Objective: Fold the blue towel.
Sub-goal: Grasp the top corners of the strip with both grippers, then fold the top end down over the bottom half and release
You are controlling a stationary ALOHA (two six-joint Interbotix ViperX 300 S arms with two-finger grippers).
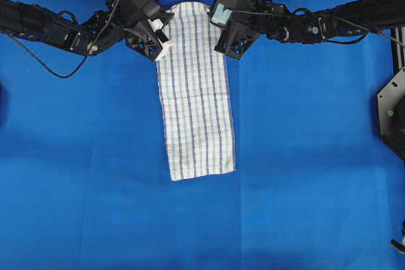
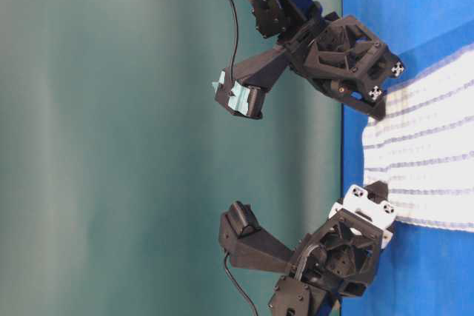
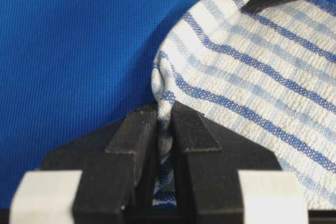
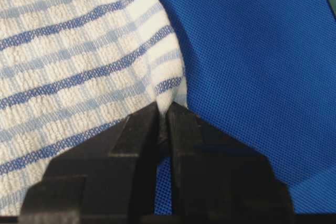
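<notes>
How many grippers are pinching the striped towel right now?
2. The left gripper clamps the white woven blue-striped towel at its far left corner; the right gripper clamps the far right corner.

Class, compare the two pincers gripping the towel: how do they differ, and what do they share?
The left pincer pinches the striped towel's left top corner; the right pincer pinches the opposite corner. The left shows white parts near its fingers; the right carries pale-teal tape. Both are closed on cloth, at the towel's far end.
</notes>
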